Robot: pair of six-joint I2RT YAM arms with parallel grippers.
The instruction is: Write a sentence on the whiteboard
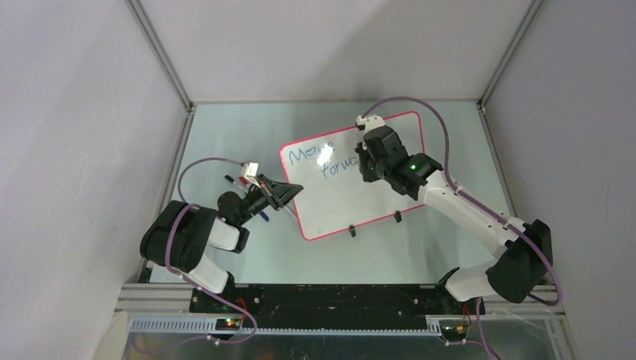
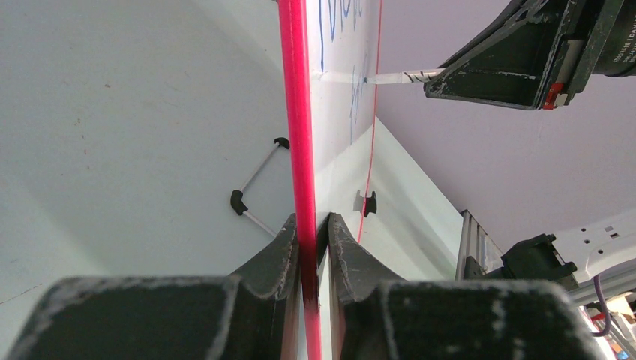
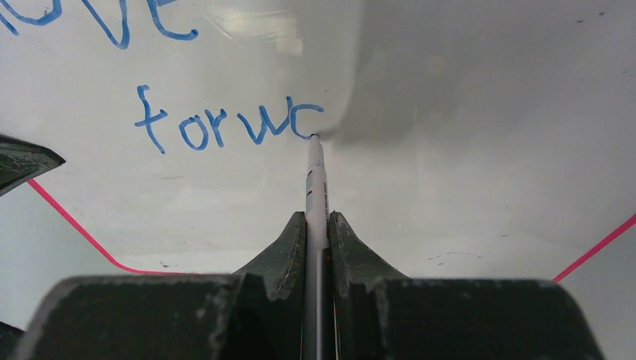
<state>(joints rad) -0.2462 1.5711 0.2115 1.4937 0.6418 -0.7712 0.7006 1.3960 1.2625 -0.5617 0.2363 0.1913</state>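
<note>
The whiteboard lies tilted on the table, its thin red frame running edge-on through the left wrist view. My left gripper is shut on the board's left edge. My right gripper is shut on a white marker, and the marker's tip touches the board. The sentence is in blue: "Move" on top, and below it "forw" with a fresh curved stroke ending at the tip. The marker also shows in the left wrist view, against the board.
Two black clip feet sit on the board's near edge. Loose pens lie on the table left of the board, behind my left gripper. A thin wire stand with black corners shows behind the board. Enclosure walls stand close on both sides.
</note>
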